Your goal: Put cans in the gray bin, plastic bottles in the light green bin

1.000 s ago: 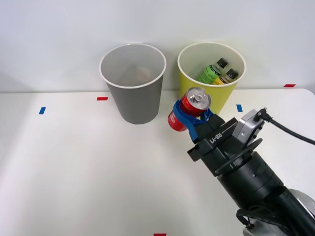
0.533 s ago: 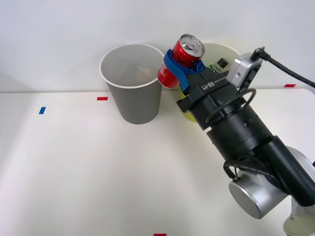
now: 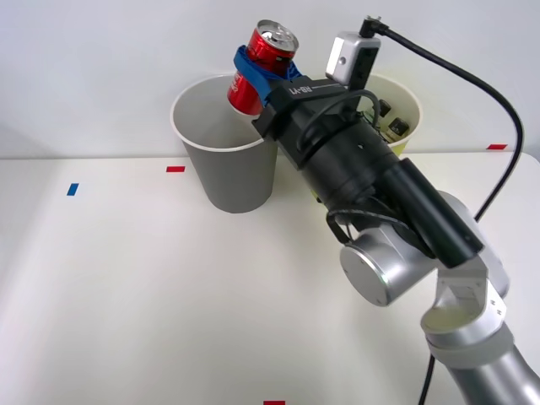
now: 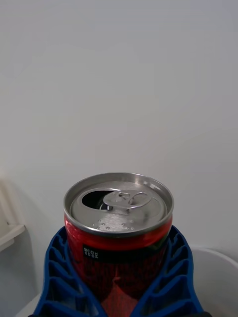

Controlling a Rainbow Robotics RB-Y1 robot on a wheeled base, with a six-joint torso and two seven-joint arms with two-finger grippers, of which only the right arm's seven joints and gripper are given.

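Note:
My right gripper (image 3: 256, 71) is shut on the red can (image 3: 263, 66), holding it tilted in the air above the right side of the gray bin's (image 3: 228, 173) opening. In the right wrist view the can (image 4: 118, 233) shows its silver top and pull tab, with blue ribbed fingers (image 4: 62, 282) clasped round both its sides. The light green bin (image 3: 407, 99) stands to the right of the gray one, mostly hidden behind my arm. A plastic bottle with a black cap and yellow-orange label (image 3: 395, 127) lies inside it.
The bins stand at the back of the white table (image 3: 126, 295) against a pale wall. Small red (image 3: 175, 169) and blue (image 3: 72, 189) tape marks dot the table. My arm (image 3: 380, 219) stretches across the right half of the table.
My right arm has lifted the can up and carried it leftward, from in front of the light green bin to above the gray bin's opening.

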